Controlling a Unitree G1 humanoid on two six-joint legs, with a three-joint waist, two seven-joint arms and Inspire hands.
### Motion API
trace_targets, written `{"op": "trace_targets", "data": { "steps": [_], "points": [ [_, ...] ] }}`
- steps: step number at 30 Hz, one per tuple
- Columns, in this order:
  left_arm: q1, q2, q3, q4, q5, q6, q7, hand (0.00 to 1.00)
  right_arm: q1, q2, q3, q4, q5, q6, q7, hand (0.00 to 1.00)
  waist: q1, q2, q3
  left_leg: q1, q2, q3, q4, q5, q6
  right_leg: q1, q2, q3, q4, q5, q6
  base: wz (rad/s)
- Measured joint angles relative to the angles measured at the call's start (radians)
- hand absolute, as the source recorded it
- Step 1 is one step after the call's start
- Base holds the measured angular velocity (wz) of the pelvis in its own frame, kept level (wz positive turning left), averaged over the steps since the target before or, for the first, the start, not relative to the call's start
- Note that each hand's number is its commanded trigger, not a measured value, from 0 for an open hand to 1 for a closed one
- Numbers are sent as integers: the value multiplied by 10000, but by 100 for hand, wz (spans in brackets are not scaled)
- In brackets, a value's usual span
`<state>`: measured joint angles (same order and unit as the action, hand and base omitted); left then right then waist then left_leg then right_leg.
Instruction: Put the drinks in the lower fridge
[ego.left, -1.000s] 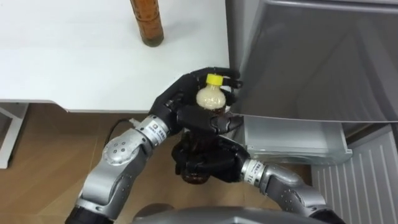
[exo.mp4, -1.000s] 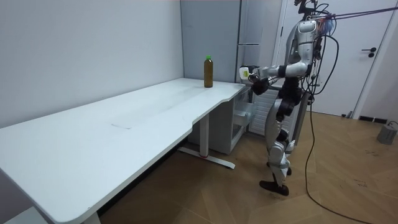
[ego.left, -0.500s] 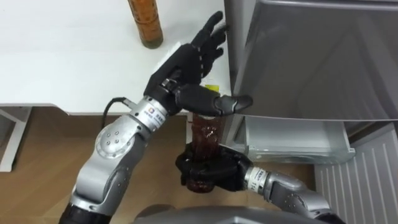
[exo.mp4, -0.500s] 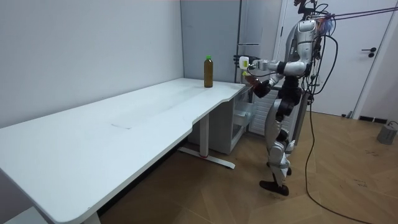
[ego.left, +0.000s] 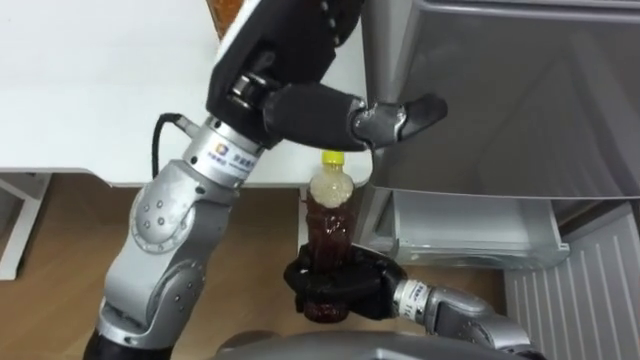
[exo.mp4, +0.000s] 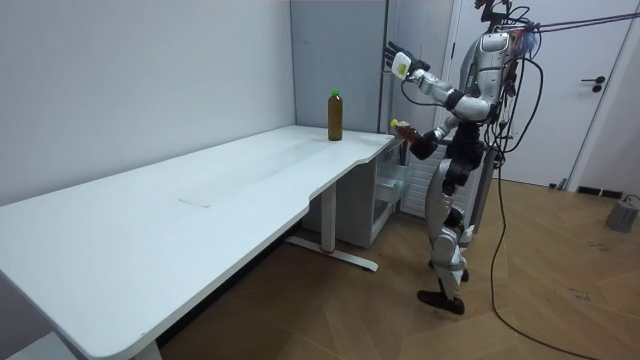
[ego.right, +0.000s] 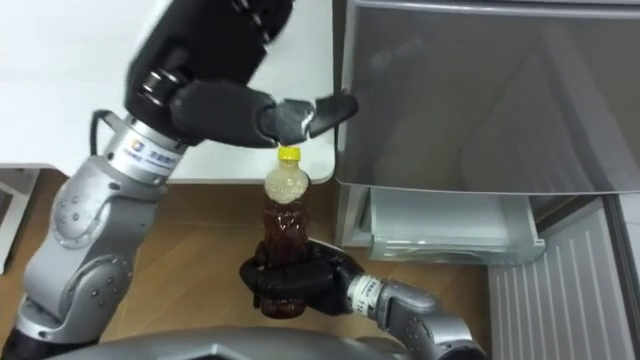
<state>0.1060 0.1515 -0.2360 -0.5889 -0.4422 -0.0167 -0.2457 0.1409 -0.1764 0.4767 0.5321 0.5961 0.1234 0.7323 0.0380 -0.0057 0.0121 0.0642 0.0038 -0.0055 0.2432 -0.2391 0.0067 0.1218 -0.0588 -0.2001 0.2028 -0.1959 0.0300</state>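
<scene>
- The grey metal fridge (ego.left: 500, 100) filled the space ahead of the robot. Its closed upper front hung over an open lower compartment with a pale drawer (ego.left: 470, 228).
- The robot stood at the end of the long white counter (ego.left: 100, 80), beside the fridge, on a wooden floor (ego.left: 60, 230).
- The left hand (ego.left: 290, 50) was raised high with its fingers straight and loose, holding nothing. Its thumb reached towards the fridge's corner, though whether it touched could not be told.
- That raised arm crossed above the held drink and hid most of the drink on the counter from the eye views.
- The right hand (ego.left: 340, 285) was low, in front of the robot's body, with its fingers wrapped round the base of a clear plastic bottle of dark brown drink with a yellow cap (ego.left: 330, 215). The bottle was tilted towards the counter, just beside the fridge's edge and outside the lower compartment.
- A second brown bottle with a green cap (exo.mp4: 335, 116) stood upright on the counter near the fridge end, well apart from both hands.
- Counted: two bottles, one counter, one fridge.
</scene>
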Motion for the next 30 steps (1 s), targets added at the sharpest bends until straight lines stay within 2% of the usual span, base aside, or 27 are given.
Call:
{"op": "trace_targets", "data": {
  "steps": [3, 6, 8, 12, 13, 14, 17, 21, 22, 24, 25, 27, 30],
  "points": [
    [-112, -55, 911, -378, -69, -349, 167, 0, 130, -10, -129, -1, -90, -45, 6, 100, 87, 31, 2, 92, 3, -5, 103, 1, -2, 124, 2, -7, -9, 0, 0, 1],
    [-575, -244, 1944, -671, -560, -668, 405, 0, 458, 5, -617, 10, -93, -192, 15, 100, 483, 73, 19, 143, 1, -11, 56, 0, -1, 159, 2, 15, -12, 0, 0, 0],
    [-799, -321, 2857, -832, -593, -1064, 518, 0, 725, 20, -1034, -26, -181, -233, 29, 100, 734, 129, -11, 177, 1, -63, -24, 1, -2, 182, -1, -9, -11, 0, 0, 0],
    [-955, -416, 3848, -971, -555, -1389, 1073, 0, 1022, 59, -1604, 45, -584, -251, 56, 100, 1052, 246, -37, 223, 1, -57, -15, 10, -13, 235, 11, -16, -13, 0, 0, 0],
    [-955, -412, 4098, -988, -515, -1514, 1360, 0, 1124, 39, -1751, 84, -627, -251, 63, 100, 1124, 285, -21, 327, -8, -54, -62, 18, -19, 288, 10, 5, -17, 0, 0, -4],
    [-956, -411, 4473, -995, -315, -1571, 1644, 0, 1272, 66, -1974, 62, -838, -251, 82, 100, 1319, 346, -56, 381, -6, -66, -87, 20, -19, 323, 12, 7, -20, -1, 1, -7],
    [-1002, -392, 5223, -1009, 315, -1835, 2578, 0, 1480, 51, -2268, 46, -1260, -300, 82, 100, 1575, 354, -95, 539, 8, -38, -194, 30, -36, 406, 37, 33, -71, -1, 1, -10],
    [-1021, -376, 6074, -973, 1407, -1939, 3801, 0, 1679, 37, -2355, 46, -1841, -362, 81, 100, 1785, 316, -120, 622, 11, -110, -215, 37, -45, 568, 54, -48, -199, 20, -30, 3],
    [-1025, -360, 6351, -970, 1703, -1943, 4197, 0, 1720, 39, -2367, 45, -2057, -360, 77, 100, 1934, 317, -124, 682, 16, -147, -246, 36, -45, 578, 60, -44, -209, 19, -29, -4],
    [-1022, -243, 6840, -832, 1712, -2027, 4810, 0, 1767, 45, -2407, 43, -2069, -353, 70, 100, 2120, 341, -111, 730, 1, -231, -302, 36, -45, 649, 71, -27, -258, 20, -30, -2],
    [-1026, -193, 7127, -544, 1707, -2138, 5287, 0, 1768, 61, -2465, 40, -2069, -351, 56, 100, 2164, 406, -79, 790, -8, -246, -306, 36, -45, 753, 77, -43, -335, 24, -37, 7],
    [-1003, -185, 7542, -21, 1683, -2149, 5952, 0, 1767, 46, -2605, -57, -2070, -331, 2, 100, 2202, 436, -91, 844, -23, -305, -302, 36, -46, 840, 75, -106, -358, 21, -32, 11],
    [-410, -45, 7799, 1088, 748, -2133, 6713, 0, 1859, -122, -2650, -685, -1773, -149, -150, 100, 2229, 456, -110, 776, -48, -411, -286, 38, -52, 869, 78, -219, -533, 12, -28, 11]
  ]
}}
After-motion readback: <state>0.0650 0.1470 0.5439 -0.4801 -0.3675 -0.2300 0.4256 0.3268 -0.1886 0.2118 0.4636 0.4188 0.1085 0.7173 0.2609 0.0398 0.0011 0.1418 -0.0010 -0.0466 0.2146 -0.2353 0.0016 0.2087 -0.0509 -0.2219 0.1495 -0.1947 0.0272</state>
